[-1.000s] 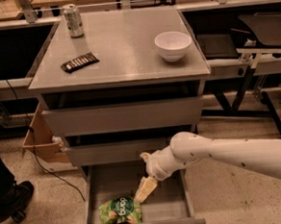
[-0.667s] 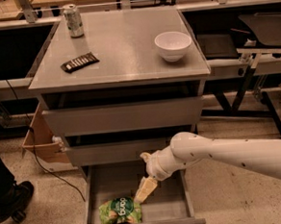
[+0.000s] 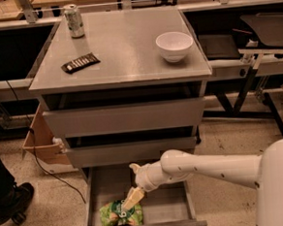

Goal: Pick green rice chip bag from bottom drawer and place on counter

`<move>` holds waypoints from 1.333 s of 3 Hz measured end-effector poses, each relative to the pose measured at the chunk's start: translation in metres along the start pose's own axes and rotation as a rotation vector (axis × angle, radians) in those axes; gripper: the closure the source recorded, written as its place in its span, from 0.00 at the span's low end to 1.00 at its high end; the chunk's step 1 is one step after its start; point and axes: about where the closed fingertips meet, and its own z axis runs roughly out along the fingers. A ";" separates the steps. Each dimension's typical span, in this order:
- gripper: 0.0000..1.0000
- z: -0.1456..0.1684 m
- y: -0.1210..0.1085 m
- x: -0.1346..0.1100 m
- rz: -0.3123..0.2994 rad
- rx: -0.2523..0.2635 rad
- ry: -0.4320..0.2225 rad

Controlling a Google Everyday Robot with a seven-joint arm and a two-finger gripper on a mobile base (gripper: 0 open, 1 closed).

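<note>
The green rice chip bag (image 3: 120, 214) lies in the front left part of the open bottom drawer (image 3: 173, 211), close to the drawer's front lip, and it sits where it did a second ago. It is crumpled and has not been lifted.

What changes is the gripper (image 3: 130, 200). A second ago it hangs over the middle of the drawer, up and to the right of the bag with no drawer floor showing between its tip and the bag's upper right corner. Now it is lower and further left, and its tan tip overlaps the bag's upper right edge. It looks to be touching the bag or just above it; from this angle I cannot say which. I judge this to be the end of the reach — the grasp itself is not yet done, and the lift and the carry to the counter (image 3: 122, 53) are still to come.

The gripper is spread open, though it shows only as one pale wedge pointing down at the bag. Nothing hangs from it.

The white arm (image 3: 208, 166) comes in from the right, under the two upper drawers. On the counter are a white bowl (image 3: 174, 45), a can (image 3: 74, 21) and a dark bar wrapper (image 3: 80, 63) — there is bare grey surface between them.
</note>
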 end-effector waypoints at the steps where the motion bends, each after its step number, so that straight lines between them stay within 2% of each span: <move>1: 0.00 0.058 -0.012 0.020 0.024 0.000 -0.066; 2: 0.00 0.111 -0.027 0.051 0.051 0.019 -0.069; 3: 0.00 0.156 -0.034 0.084 0.083 0.052 -0.040; 4: 0.00 0.161 -0.034 0.089 0.090 0.052 -0.031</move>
